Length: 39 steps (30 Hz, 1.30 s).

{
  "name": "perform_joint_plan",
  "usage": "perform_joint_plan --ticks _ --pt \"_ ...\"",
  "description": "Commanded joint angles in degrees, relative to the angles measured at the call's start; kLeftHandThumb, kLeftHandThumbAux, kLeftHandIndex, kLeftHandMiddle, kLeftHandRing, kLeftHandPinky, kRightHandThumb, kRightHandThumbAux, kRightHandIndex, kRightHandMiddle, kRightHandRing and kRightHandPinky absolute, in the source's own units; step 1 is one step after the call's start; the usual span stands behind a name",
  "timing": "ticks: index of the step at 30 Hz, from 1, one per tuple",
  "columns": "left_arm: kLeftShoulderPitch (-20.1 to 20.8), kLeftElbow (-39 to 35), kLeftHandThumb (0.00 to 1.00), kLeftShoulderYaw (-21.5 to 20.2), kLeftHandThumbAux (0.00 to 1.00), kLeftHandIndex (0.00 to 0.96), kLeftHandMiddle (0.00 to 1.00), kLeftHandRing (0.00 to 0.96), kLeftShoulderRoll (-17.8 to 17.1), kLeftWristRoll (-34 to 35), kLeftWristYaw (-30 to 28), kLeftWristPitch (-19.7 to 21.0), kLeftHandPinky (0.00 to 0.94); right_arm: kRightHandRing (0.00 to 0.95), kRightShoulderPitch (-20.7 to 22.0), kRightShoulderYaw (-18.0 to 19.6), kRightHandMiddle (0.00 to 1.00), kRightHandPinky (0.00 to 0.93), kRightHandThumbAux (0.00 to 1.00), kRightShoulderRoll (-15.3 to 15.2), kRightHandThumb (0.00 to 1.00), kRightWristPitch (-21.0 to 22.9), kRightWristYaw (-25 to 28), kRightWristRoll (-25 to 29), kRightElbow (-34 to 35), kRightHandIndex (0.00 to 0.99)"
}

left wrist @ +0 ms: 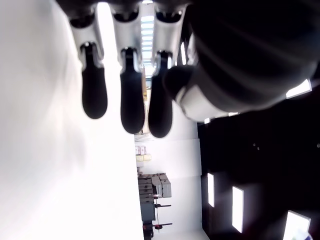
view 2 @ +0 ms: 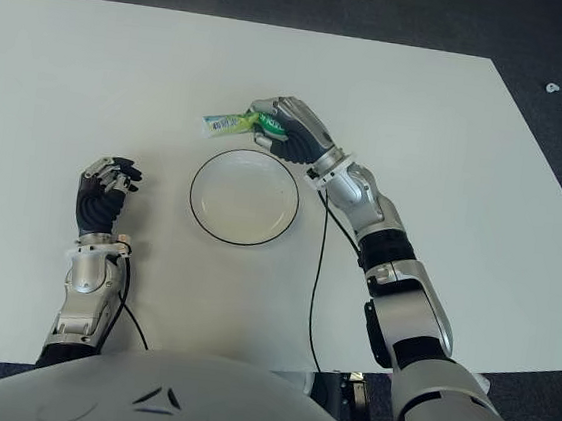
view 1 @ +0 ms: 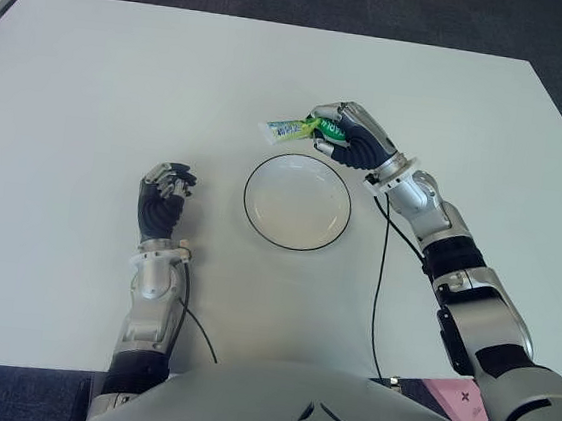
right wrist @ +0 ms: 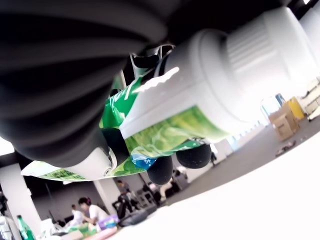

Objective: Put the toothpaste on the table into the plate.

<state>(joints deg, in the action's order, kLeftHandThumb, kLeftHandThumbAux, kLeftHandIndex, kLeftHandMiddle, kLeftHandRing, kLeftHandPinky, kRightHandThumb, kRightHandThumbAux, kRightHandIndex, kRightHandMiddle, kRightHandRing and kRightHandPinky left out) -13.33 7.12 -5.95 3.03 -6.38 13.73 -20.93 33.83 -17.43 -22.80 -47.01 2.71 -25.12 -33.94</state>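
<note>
A green and white toothpaste tube (view 1: 292, 128) is held in my right hand (view 1: 354, 136), whose fingers are curled around its cap end. The tube's flat end sticks out to the left, just beyond the far rim of the plate (view 1: 260, 218). The plate is white with a dark rim, round, and has nothing in it. In the right wrist view the toothpaste tube (right wrist: 165, 130) fills the frame, clamped between thumb and fingers. My left hand (view 1: 165, 198) shows to the left of the plate, fingers curled, holding nothing.
The white table (view 1: 91, 100) stretches wide around the plate. A black cable (view 1: 382, 282) runs from my right wrist back toward my body. Dark floor lies beyond the far edge.
</note>
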Motion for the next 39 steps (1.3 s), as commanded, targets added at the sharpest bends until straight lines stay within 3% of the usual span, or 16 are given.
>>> perform_joint_plan --ticks 1,13,17,18,19,22,23,28,39 --pt "-1.8 3.0 0.713 0.0 0.717 0.433 0.516 0.507 0.1 -0.7 0.6 2.2 0.525 0.895 -2.8 0.3 0.893 0.887 0.711 -2.1 0.74 4.2 5.4 1.5 4.8 0.44" --pt "-1.6 3.3 0.713 -0.2 0.718 0.434 0.516 0.504 0.0 -0.4 0.2 2.1 0.521 0.883 -7.9 1.5 0.88 0.858 0.71 -6.7 0.739 14.7 16.7 2.5 18.6 0.441" --pt "-1.5 3.3 0.713 -0.3 0.718 0.434 0.515 0.503 0.0 -0.3 0.1 1.9 0.521 0.793 -8.8 1.6 0.789 0.726 0.703 -7.9 0.735 16.8 19.1 2.3 21.2 0.44" --pt "-1.5 3.3 0.713 -0.3 0.718 0.434 0.515 0.503 0.0 -0.3 0.2 2.0 0.52 0.63 -9.0 1.6 0.618 0.598 0.609 -8.3 0.746 17.2 19.7 2.3 21.9 0.378" --pt "-1.5 3.2 0.713 -0.3 0.718 0.434 0.514 0.503 0.0 -0.4 0.2 2.1 0.52 0.524 -9.3 1.5 0.506 0.515 0.548 -9.0 0.754 17.4 20.4 2.0 22.7 0.337" --pt "-1.5 3.1 0.713 -0.3 0.718 0.433 0.515 0.503 0.1 -0.5 0.4 2.5 0.525 0.183 -10.2 1.6 0.187 0.189 0.443 -10.3 0.614 17.6 21.0 0.9 24.2 0.139" --pt "-1.5 3.0 0.713 -0.3 0.718 0.433 0.515 0.504 0.1 -0.6 0.4 2.7 0.525 0.117 -10.5 1.7 0.12 0.121 0.408 -10.6 0.58 17.4 20.5 0.1 24.5 0.091" --pt "-1.6 2.7 0.712 -0.3 0.718 0.433 0.517 0.504 0.2 -0.9 0.6 3.3 0.512 0.019 -11.3 2.2 0.02 0.02 0.281 -10.3 0.491 15.9 17.7 -0.9 23.9 0.015" --pt "-1.6 2.6 0.713 -0.4 0.718 0.433 0.517 0.503 -0.1 -0.7 0.4 3.9 0.52 0.0 -11.7 3.0 0.0 0.0 0.167 -9.1 0.431 12.9 16.7 2.4 21.9 0.0"
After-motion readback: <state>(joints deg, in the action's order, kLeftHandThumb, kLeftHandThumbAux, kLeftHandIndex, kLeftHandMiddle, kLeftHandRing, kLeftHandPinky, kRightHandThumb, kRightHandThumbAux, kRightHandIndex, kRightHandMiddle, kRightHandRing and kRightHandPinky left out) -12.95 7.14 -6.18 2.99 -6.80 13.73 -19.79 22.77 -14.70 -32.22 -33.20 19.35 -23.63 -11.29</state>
